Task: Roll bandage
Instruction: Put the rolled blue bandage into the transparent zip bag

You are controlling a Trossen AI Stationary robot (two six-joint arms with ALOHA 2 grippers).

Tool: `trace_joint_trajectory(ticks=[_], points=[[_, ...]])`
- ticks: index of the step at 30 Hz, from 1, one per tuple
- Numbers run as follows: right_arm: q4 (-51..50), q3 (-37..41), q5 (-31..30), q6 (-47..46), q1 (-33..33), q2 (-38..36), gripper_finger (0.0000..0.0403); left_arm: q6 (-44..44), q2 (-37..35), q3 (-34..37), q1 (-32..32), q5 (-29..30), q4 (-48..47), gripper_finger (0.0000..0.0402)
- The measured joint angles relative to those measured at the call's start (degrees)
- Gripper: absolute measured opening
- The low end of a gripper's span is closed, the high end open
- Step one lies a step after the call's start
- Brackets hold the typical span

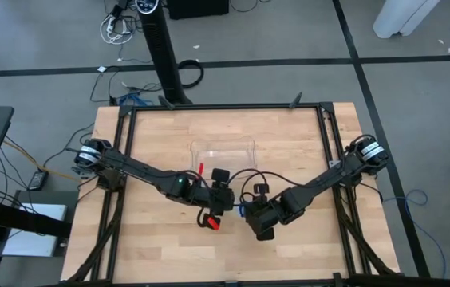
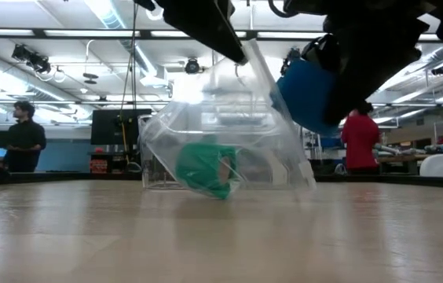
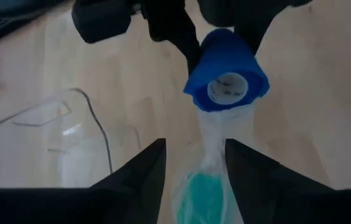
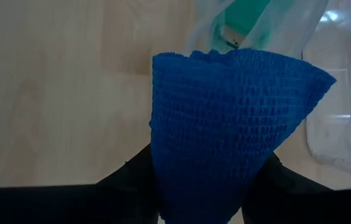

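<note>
Light wood planks cover your table (image 1: 153,247), and above its middle the bandage (image 4: 231,130) hangs in the air as a compact bright blue roll with a white core, flared like a cone. Your right gripper (image 4: 206,186) is clamped on it, one dark finger pressed to each side of the roll. From the low view you see the roll lifted clear of the wood, up by the top of a clear plastic bag (image 2: 229,141). Your left gripper (image 3: 194,174) faces the roll's open end from just beside it, and its fingers (image 3: 144,168) stand apart with thin clear plastic and a teal-green block (image 3: 203,193) showing between them. That block sits low inside the bag (image 2: 206,169). Farther back on the table lies a clear plastic tray (image 1: 223,153). Beyond the table, two people (image 2: 23,137) stand in the room.
</note>
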State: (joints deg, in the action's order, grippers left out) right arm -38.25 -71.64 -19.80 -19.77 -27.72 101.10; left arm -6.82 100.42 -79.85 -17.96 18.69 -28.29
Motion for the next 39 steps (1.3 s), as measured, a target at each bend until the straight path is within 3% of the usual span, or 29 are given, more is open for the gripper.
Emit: trace_joint_trajectory(ticks=[7, 22, 39], points=[[0.91, 0.0, 0.36, 0.91, 0.81, 0.0, 0.0158, 0.66, 0.0, 0.0, -0.05, 0.76, -0.45, 0.0149], [2.78, 0.12, 1.84, 2.26, 0.93, 0.0, 0.0158, -1.81, 0.24, 0.24, -0.83, -0.93, -2.03, 0.0011], [11.55, 3.28, 9.08, 8.13, 4.22, 0.0, 0.0158, -0.25, 2.13, 0.26, -0.85, -3.18, 2.39, 0.0003]])
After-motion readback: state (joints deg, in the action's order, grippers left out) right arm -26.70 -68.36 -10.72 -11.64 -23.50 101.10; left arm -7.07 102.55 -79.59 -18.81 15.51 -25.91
